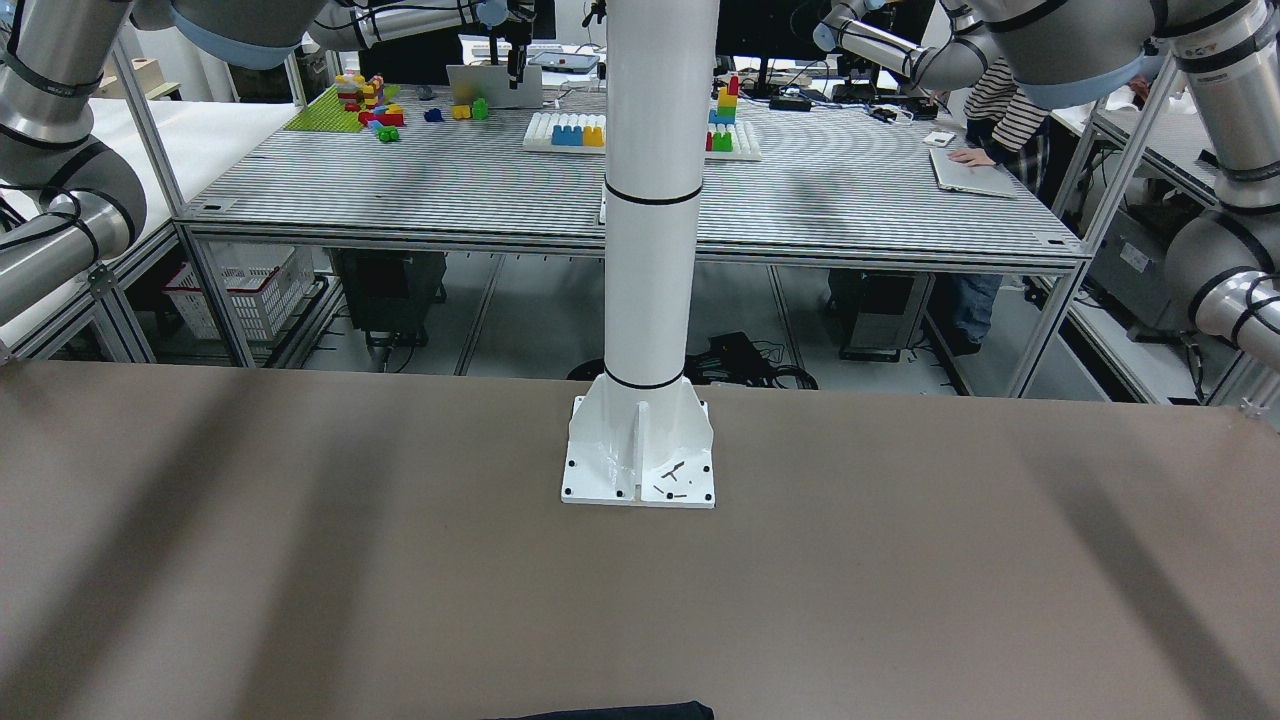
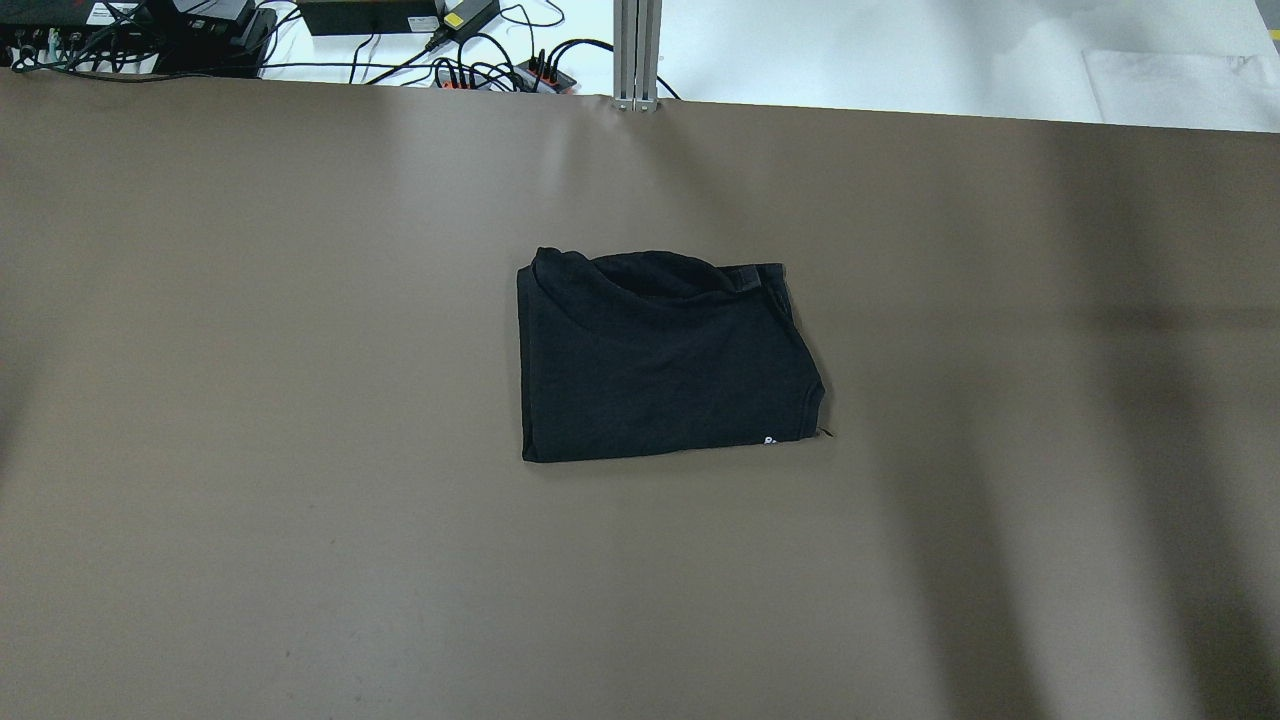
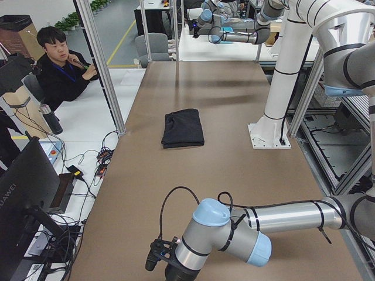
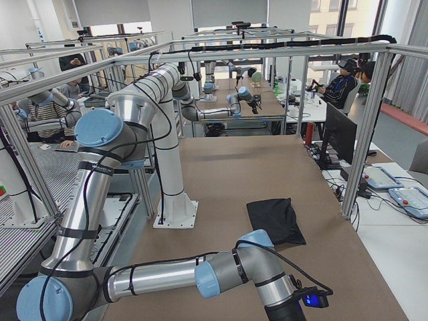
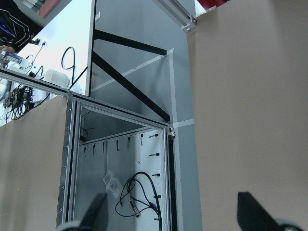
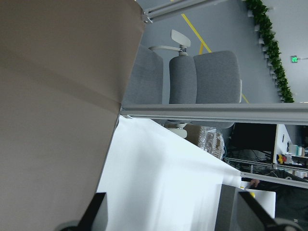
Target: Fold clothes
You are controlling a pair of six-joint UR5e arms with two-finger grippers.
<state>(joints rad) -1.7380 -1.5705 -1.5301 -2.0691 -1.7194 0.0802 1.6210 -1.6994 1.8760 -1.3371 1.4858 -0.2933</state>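
The clothes (image 2: 665, 360) lie folded into a compact dark rectangle in the middle of the brown counter (image 2: 300, 560), well apart from both tools and between them along the counter's length. The overhead view shows the piece whole: a curved hem runs along its far edge and a small white mark sits at its near right corner. The front-facing view catches just a thin dark sliver of it at the bottom edge, straight out from the base plate of the white pillar (image 1: 650, 250). Both side views show the folded piece far beyond the near arm's wrist, but the tools themselves are cut off or hidden there. Each tool shows only to its own wrist camera. The left tool (image 5: 171, 207) has its fingers spread wide with nothing between them, and beyond it lie a grey floor, an aluminium frame and loose cables (image 5: 134, 197), with the counter's edge off to one side. The right tool (image 6: 171, 209) is likewise spread and empty, with the counter's edge beside it, a white surface and grey office chairs (image 6: 202, 77) beyond. From the wrist views the clothes cannot be seen. The exterior left and right views each take in a seated person (image 3: 58, 64) beside the counter, on the side away from the pillar.
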